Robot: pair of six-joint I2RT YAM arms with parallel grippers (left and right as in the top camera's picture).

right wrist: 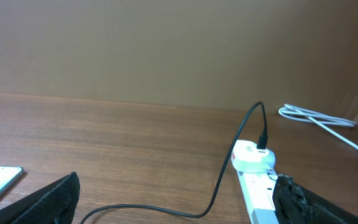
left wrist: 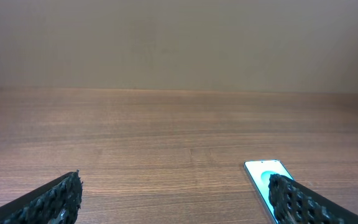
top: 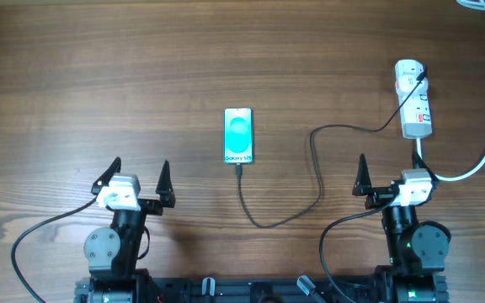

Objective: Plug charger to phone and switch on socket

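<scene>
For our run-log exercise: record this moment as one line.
left gripper: open, empty | right gripper: open, empty | thin black charger cable: end meets flat cyan-screened phone | white elongated power strip: untouched

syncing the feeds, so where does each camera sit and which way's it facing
Overhead: above the table, looking straight down; left arm, right arm, phone, charger, socket.
Left wrist: low, facing across the table; open left fingers at bottom.
Right wrist: low, facing the socket; open right fingers at bottom.
Shared: the phone shows in all three.
</scene>
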